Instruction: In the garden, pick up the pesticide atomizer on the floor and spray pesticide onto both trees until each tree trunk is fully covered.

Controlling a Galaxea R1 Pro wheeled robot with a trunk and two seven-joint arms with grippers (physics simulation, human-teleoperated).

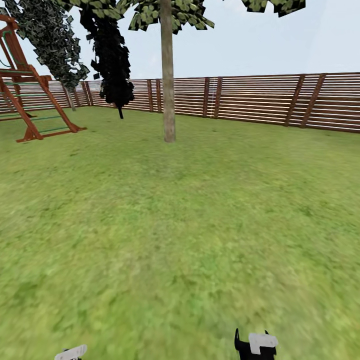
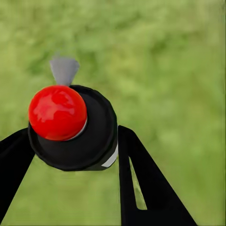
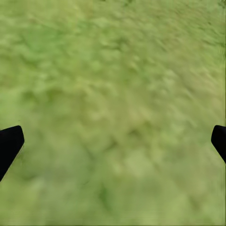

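Clamped between the black fingers of the left gripper sits the black pesticide atomizer with a red ball top, above blurry green grass floor. Right gripper fingers stand wide apart. Ahead rises an upright pale grey-brown tree trunk before the reddish-brown slat wooden fence.

Two black fingers stand wide apart over blurry green grass.

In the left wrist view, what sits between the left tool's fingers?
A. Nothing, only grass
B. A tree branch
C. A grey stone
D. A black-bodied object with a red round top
D: the left tool has its dark fingers on either side of a black atomizer with a red round top, grass behind.
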